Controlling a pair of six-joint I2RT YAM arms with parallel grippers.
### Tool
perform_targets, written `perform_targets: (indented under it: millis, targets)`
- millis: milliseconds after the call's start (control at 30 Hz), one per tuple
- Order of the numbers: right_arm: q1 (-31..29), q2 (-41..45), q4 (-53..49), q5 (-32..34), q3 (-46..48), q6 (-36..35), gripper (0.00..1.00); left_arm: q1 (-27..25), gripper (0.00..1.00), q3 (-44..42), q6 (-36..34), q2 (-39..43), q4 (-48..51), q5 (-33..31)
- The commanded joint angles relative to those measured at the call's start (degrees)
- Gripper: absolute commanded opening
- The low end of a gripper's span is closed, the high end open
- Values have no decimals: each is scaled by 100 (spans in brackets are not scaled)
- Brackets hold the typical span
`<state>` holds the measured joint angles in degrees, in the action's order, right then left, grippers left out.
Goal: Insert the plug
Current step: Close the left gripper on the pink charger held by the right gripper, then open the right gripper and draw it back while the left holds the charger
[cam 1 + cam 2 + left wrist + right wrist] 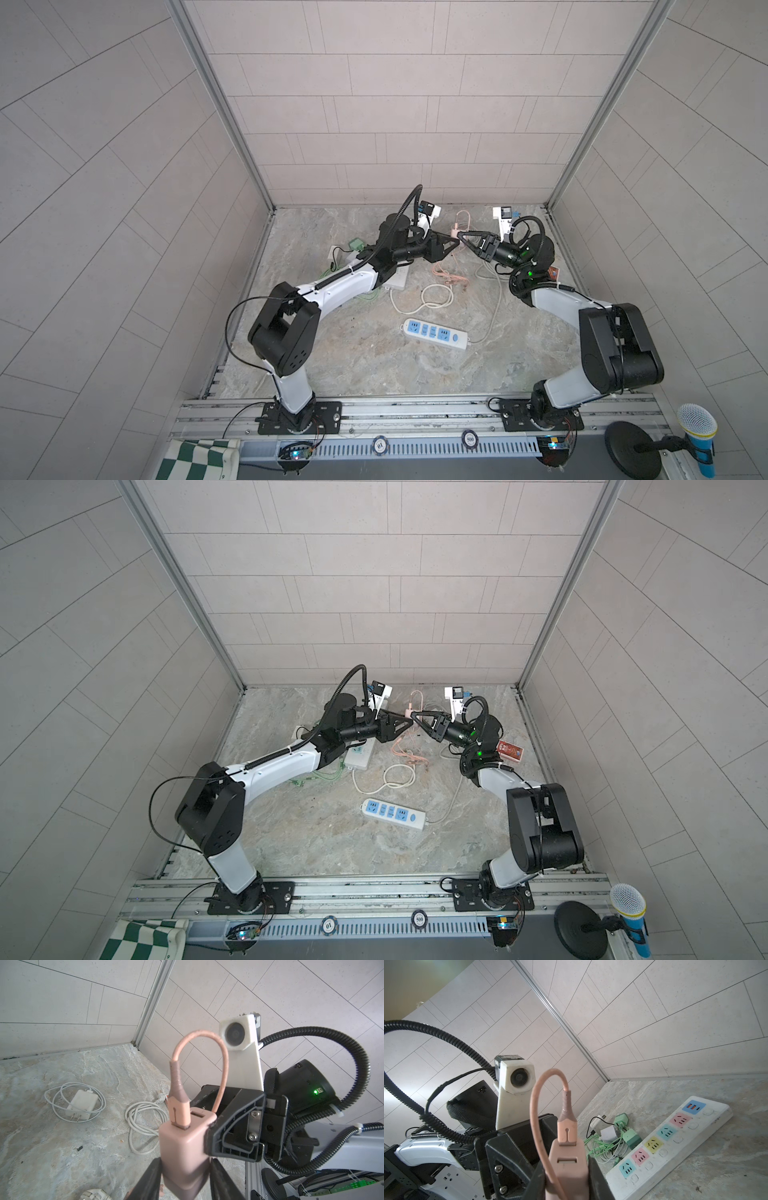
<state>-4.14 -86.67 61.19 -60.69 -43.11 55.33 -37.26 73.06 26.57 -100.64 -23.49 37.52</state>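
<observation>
Pink USB charger (180, 1136): held clear of the marble tabletop (353, 365), toward 12 o'clock of the table in both top views, caught between the two grippers. Prongs hidden.

Pink USB cable (178, 1109): plugged into one of the charger's two ports, looping up and over, then trailing down to a loose heap on the table at 6 o'clock of the charger.

Left gripper (186, 1165): fingers either side of the charger's lower body, close against both faces, pinching it by the look of the left wrist view.

Right gripper (566, 1167): pressed together on the charger's narrow sides, reaching in from 3 o'clock, tip to tip with the left gripper.

Blue-faced power strip (434, 333): flat on the table near its centre, at 6 o'clock of the charger and well apart from it, sockets up and unoccupied.

White power strip with pastel sockets (675, 1142): flat at 8 o'clock of the charger, partly under the left forearm in the top views.

Green chargers (630, 1136): bunched with green leads just beside that strip's far end.

White charger (82, 1107): prongs out, ringed by its own cable, lying near the right-hand wall.

Red card box (510, 750): near 4 o'clock of the charger, beside the right arm.
</observation>
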Motion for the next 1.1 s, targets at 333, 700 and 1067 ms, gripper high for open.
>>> perform_targets:
  millis: [333,700,1067]
  targets:
    - [-174,-156,732,-198,-154,435,22,-174,38,393,6,-193,-385,931]
    - [-183,-157,828,-277,-143,585,32,-179,8,568,-306,-191,58,858]
    - [-175,196,-440,4,-142,-209,48,-181,0,481,-761,-83,486,615]
